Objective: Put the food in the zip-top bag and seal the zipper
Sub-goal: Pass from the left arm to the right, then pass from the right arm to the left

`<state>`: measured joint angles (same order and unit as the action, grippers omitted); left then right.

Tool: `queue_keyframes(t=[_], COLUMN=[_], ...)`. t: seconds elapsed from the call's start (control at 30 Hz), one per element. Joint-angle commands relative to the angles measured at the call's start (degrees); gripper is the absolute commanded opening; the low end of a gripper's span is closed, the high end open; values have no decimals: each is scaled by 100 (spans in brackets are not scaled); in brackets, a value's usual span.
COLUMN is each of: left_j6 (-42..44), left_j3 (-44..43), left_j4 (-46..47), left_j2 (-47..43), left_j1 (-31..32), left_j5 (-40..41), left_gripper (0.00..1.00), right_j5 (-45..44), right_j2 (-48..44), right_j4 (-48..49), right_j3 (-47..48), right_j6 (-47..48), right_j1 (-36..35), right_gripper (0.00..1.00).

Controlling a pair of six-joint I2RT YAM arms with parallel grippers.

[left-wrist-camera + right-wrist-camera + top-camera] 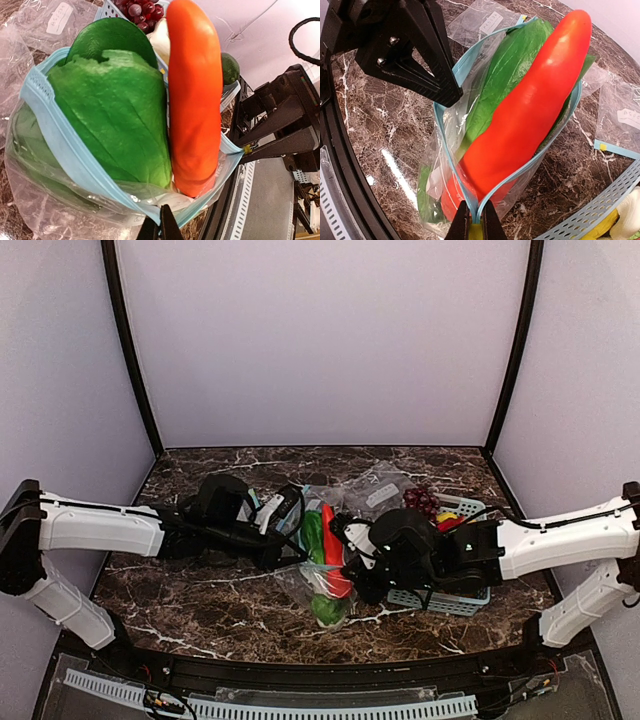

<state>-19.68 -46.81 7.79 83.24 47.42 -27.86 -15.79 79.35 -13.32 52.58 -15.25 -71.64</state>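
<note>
The zip-top bag [305,582] stands mouth-up on the marble between my arms. Its light-blue zipper [62,142] gapes open in a long loop. A large leafy green vegetable [115,115] and a red-orange tapered one [195,100] stick well out of the mouth, side by side. More green [427,200] shows low inside the bag. My left gripper [160,229] is shut on one side of the zipper. My right gripper [472,222] is shut on one end [480,202]. The top view shows the left gripper [288,548] and right gripper [352,562] flanking the bag.
A light-blue basket [455,602] sits just right of the bag with purple grapes [422,500] at its far end and a lime [230,67] inside. Smaller clear bags [485,20] lie flat behind and beside it. The table's black front rail [330,670] is close.
</note>
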Motion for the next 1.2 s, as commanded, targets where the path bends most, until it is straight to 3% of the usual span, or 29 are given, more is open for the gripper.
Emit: queue_keyframes(t=[0.0, 0.07, 0.2, 0.27, 0.3, 0.37, 0.47, 0.87, 1.17], left_j6=[62, 66, 44, -2, -32, -108, -169, -283, -519], left_j3=[331, 368, 372, 321, 273, 145, -206, -1527, -1644], left_j4=[68, -43, -205, -310, -392, -556, -1158, -2114, -2146], left_j2=[-190, -275, -617, -837, -970, -1089, -971, 335, 1014], left_j1=[-5, -5, -5, -5, -5, -5, -10, -78, -263], left_j5=[396, 418, 460, 594, 653, 800, 973, 695, 319], left_gripper=[1, 5, 25, 46, 62, 80, 96, 99, 99], right_j5=[-383, -342, -317, -363, -363, -357, -350, -436, -494], right_j2=[140, 192, 267, 285, 292, 324, 389, 580, 614], right_j4=[67, 54, 36, 31, 31, 23, 14, 11, 38], right_j3=[81, 154, 286, 344, 373, 436, 517, 738, 787], right_j6=[-18, -24, 5, 55, 77, 129, 196, 465, 559], right_j1=[-227, -284, -391, -464, -499, -536, -585, -728, -764], right_gripper=[0, 0, 0, 0, 0, 0, 0, 0, 0])
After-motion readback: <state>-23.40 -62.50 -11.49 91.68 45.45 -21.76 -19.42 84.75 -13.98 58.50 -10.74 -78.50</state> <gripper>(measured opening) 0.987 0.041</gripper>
